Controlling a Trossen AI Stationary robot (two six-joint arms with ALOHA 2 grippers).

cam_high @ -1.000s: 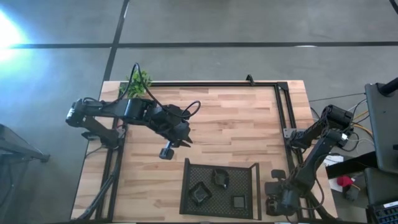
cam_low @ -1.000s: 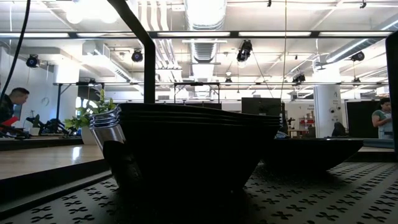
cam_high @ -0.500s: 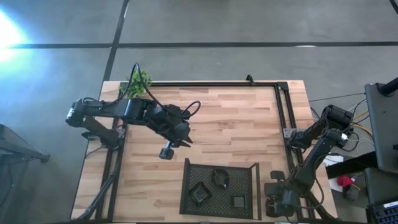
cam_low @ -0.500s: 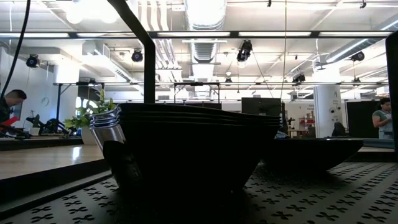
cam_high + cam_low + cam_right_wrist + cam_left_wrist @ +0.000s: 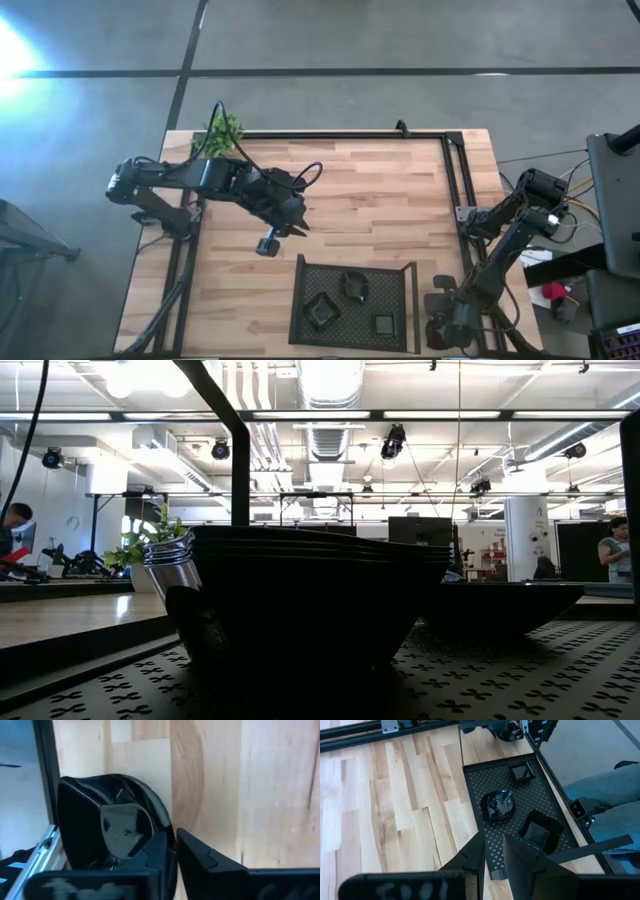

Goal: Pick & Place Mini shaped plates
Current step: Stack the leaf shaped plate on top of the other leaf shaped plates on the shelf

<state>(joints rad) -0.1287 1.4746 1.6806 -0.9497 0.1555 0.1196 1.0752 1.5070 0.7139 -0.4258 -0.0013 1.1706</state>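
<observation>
Three mini shaped plates (image 5: 354,287) (image 5: 320,312) (image 5: 383,323), black and glossy, lie in the black mesh tray (image 5: 400,300) at the table's near edge. The left wrist view shows them too (image 5: 498,806). The low view looks across the tray floor at one deep plate (image 5: 310,600) and a flat one (image 5: 500,605). My left gripper (image 5: 267,244) (image 5: 492,847) hangs above the wood left of the tray, narrowly open and empty. My right gripper (image 5: 440,330) (image 5: 175,842) points steeply down at the table's near right corner, shut on another black plate (image 5: 100,825). My right gripper has the plate's rim (image 5: 169,832) between its two fingers, one finger over the plate's hollow and the other (image 5: 200,857) outside it, over the wood. The fingers come from above, slanting steeply down. The plate appears to rest on the table beside the metal frame rail.
A small green plant (image 5: 222,130) stands at the far left corner. A black frame (image 5: 455,170) runs along the table's far and right edges. Bare wood lies between the tray and the far rail. People show in the room beyond the table in the low view.
</observation>
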